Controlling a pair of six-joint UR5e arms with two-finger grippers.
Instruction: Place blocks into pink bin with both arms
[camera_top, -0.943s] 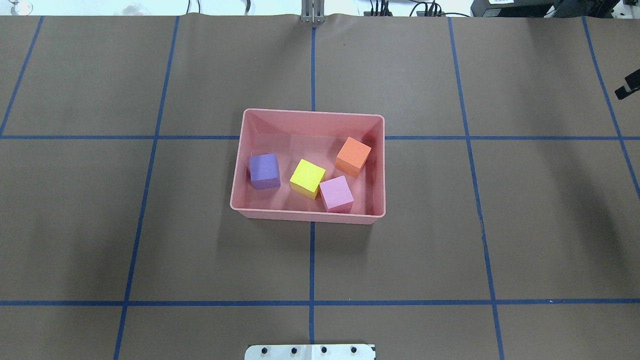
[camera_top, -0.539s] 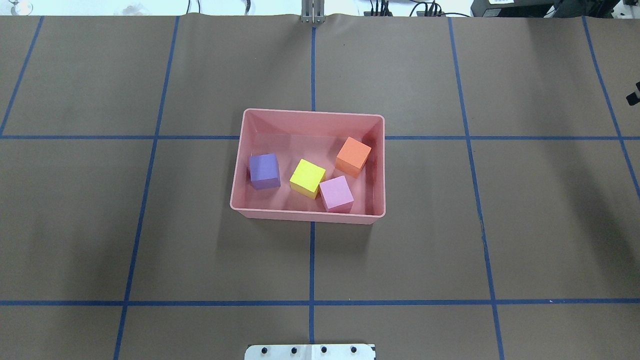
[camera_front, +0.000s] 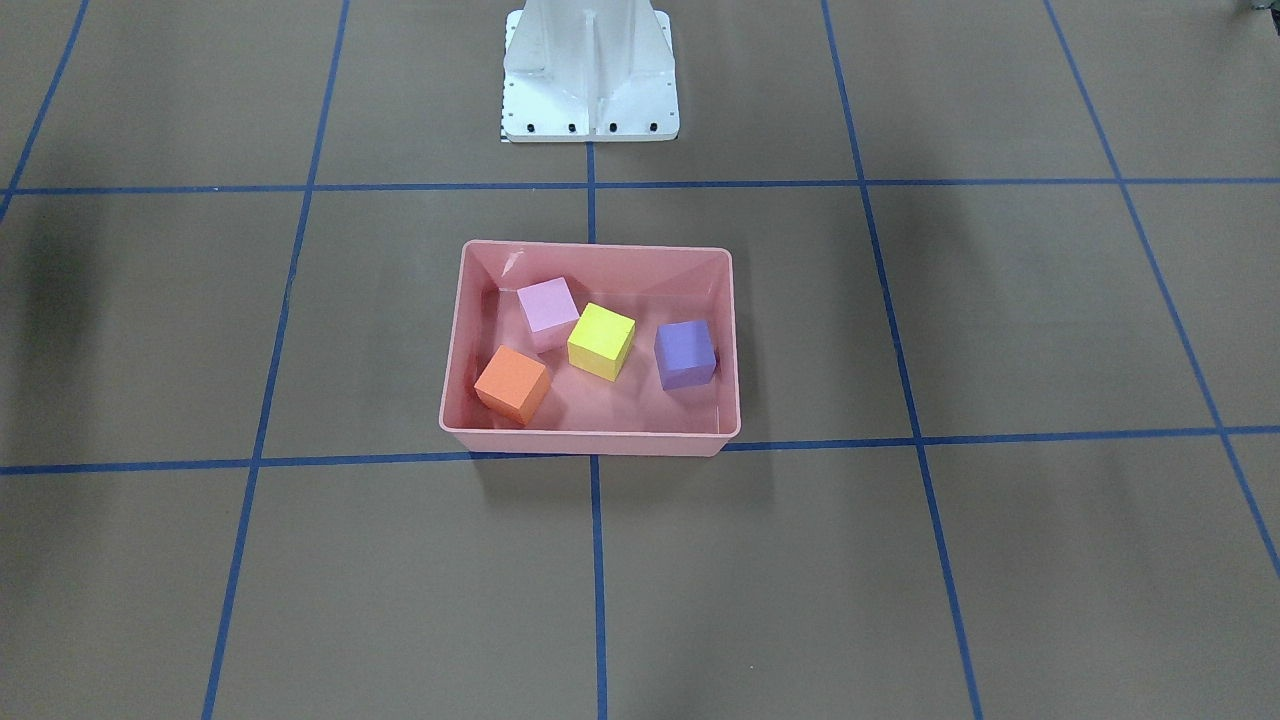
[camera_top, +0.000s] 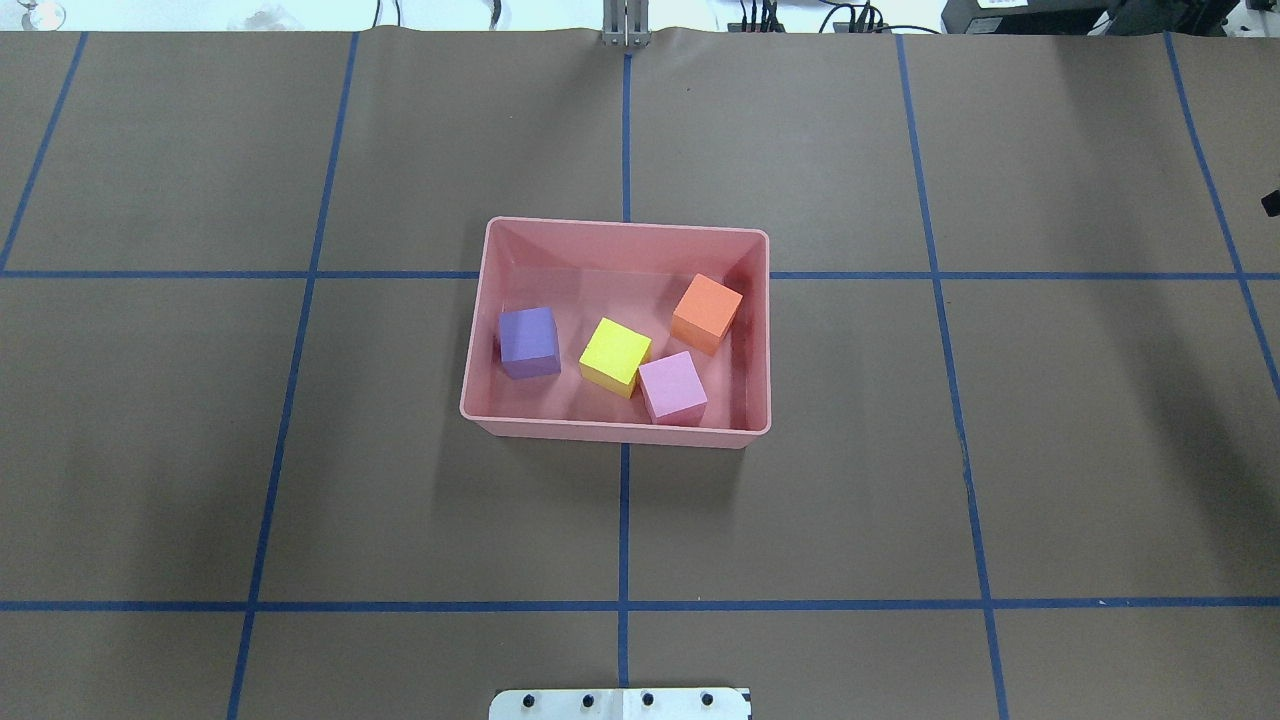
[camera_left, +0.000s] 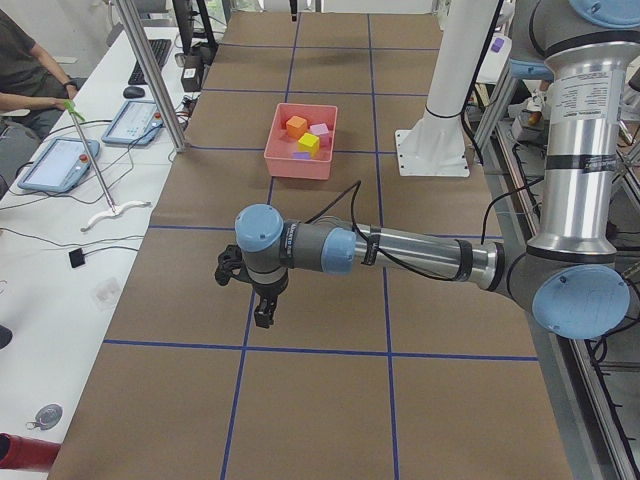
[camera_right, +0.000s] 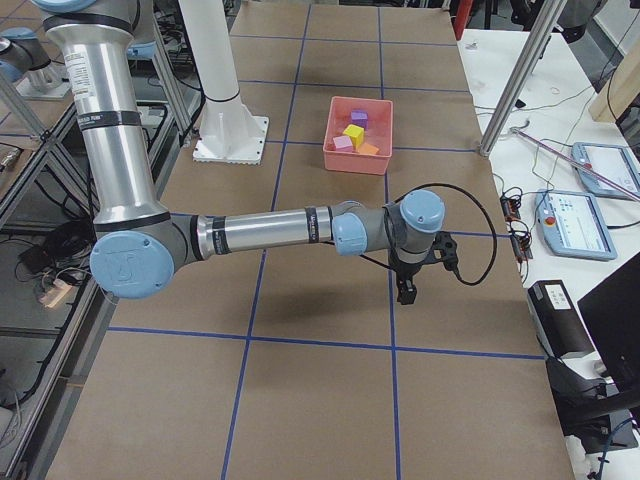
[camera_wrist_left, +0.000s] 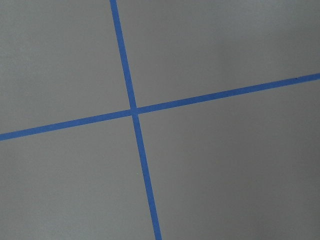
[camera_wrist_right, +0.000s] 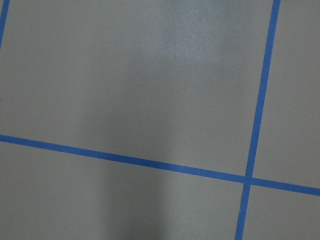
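The pink bin (camera_top: 620, 225) sits at the table's middle, also in the front-facing view (camera_front: 590, 246). All four blocks lie inside it: purple (camera_top: 528, 340), yellow (camera_top: 614, 355), light pink (camera_top: 672, 386) and orange (camera_top: 707, 310). My left gripper (camera_left: 262, 315) hangs over bare table far from the bin, towards my left end. My right gripper (camera_right: 406, 292) hangs over bare table far towards my right end. Only a black sliver (camera_top: 1272, 203) of it shows at the overhead view's edge. I cannot tell whether either gripper is open or shut. Both wrist views show only table paper and blue tape.
The white base pedestal (camera_front: 590, 75) stands behind the bin on the robot's side. Brown paper with blue tape lines (camera_top: 624, 520) covers the table. A seated operator (camera_left: 25, 70), tablets and metal posts (camera_left: 150, 70) are along the far side.
The black tip of my right gripper slid further right, almost out of the overhead view. The bin and the four blocks have not moved.
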